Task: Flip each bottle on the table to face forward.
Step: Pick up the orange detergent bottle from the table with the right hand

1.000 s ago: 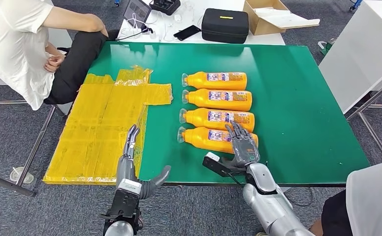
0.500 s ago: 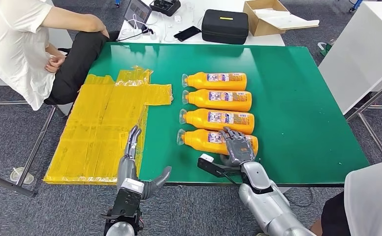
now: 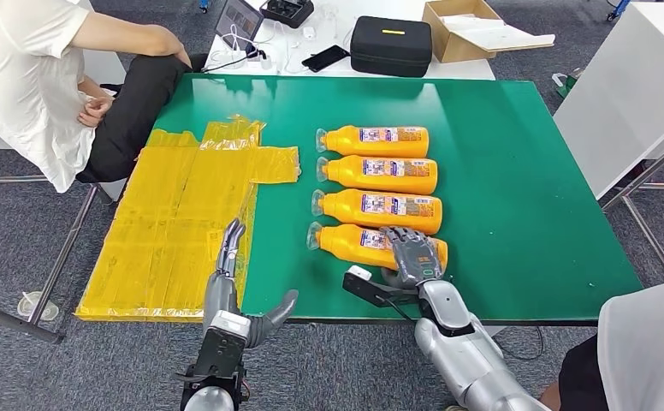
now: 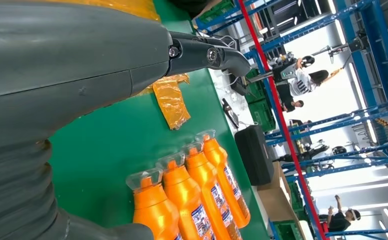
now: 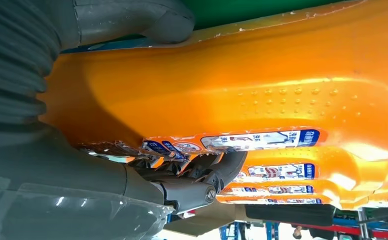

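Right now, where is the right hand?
In the head view, the right hand rests on the nearest bottle of the row of four, at its base end, near the green table's front edge.

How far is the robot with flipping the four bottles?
Nothing looks finished: all four lie with the same label side up. The right hand is wrapped over the nearest bottle. The three bottles behind it are untouched. The left hand is open.

robot test lab in an industrial hall: blue racking [image 4: 302,35], green work table [image 3: 517,171], equipment case [image 3: 391,44].
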